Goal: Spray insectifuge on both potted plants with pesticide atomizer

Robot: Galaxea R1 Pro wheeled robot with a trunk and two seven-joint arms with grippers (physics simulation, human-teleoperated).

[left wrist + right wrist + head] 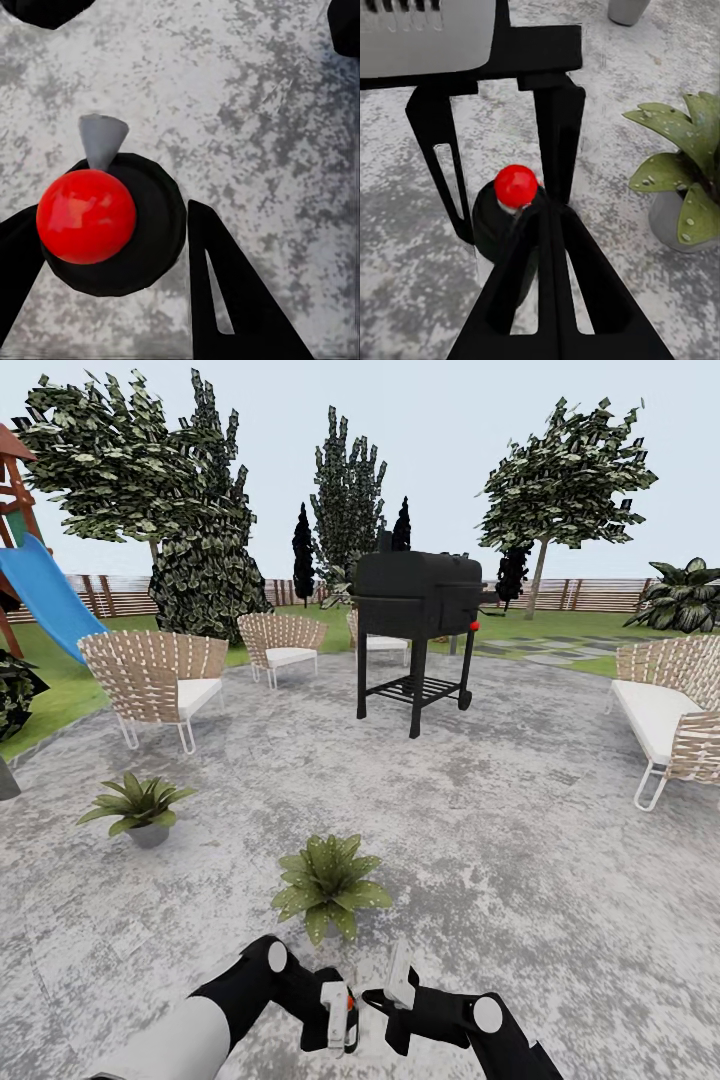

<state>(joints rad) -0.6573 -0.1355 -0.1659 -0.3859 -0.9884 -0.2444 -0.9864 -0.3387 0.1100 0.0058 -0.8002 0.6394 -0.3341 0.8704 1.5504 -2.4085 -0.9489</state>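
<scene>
The pesticide atomizer (347, 1012) stands upright in my left gripper (340, 1020), which is shut on its dark body (112, 225). Its top carries a red button (86, 216) and a grey nozzle (101, 139). My right gripper (388, 992) is shut, and its joined fingertips (542, 206) are clear of the red button (516, 185). One potted plant (330, 882) sits on the stone patio just ahead of both grippers. Pale specks dot its leaves (679, 150). The other potted plant (140, 807) stands further off to the left in its grey pot (149, 834).
A black grill (415, 615) stands on the patio (520, 840) ahead. Wicker chairs (160, 675) (282, 643) line the left and back, a wicker sofa (668, 720) the right. A blue slide (42, 595), trees and a slat fence (590, 595) border the lawn.
</scene>
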